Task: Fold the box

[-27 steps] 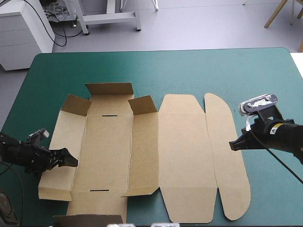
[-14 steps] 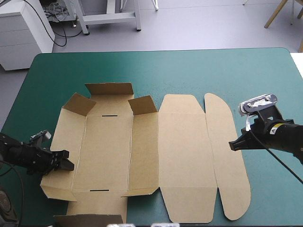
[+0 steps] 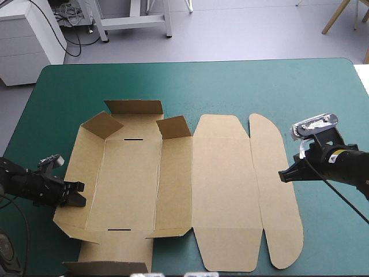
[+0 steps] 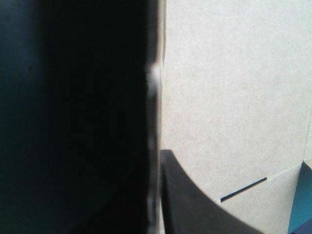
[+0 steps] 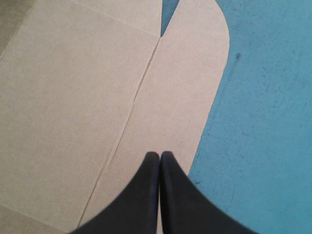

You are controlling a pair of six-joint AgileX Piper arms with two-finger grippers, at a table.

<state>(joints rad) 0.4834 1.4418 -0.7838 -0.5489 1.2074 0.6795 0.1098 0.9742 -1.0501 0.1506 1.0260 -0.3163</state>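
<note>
The rounded table under its teal-green cover (image 3: 230,86) carries a large cut sheet of brown cardboard, the box (image 3: 219,184). The box lies mostly flat and takes up the table's middle and near part.

The base panel of the box has walls beginning to stand around it. The left wall panel (image 3: 78,173) is tilted up off the cover. At the far end of the base, a far wall flap (image 3: 134,108) and two corner flaps (image 3: 101,124) stand raised. The lid panel and the rounded tuck flap (image 3: 277,190) on the box's right side lie flat.

The left gripper (image 3: 78,194) is at the outer edge of the box's left wall. In its wrist view the board's edge runs straight up, with one black finger (image 4: 195,204) against its inner face. The other side is too dark to read, so the gripper seems to be clamped on the box rather than plainly so.

The right gripper (image 3: 282,176) sits over the right edge of the tuck flap. Its fingers are pressed together in a single point, with nothing between them.

A narrow dark slot (image 3: 134,140) is cut at the far end of the box's base. A second slot (image 3: 120,230) is at the near end.
</note>
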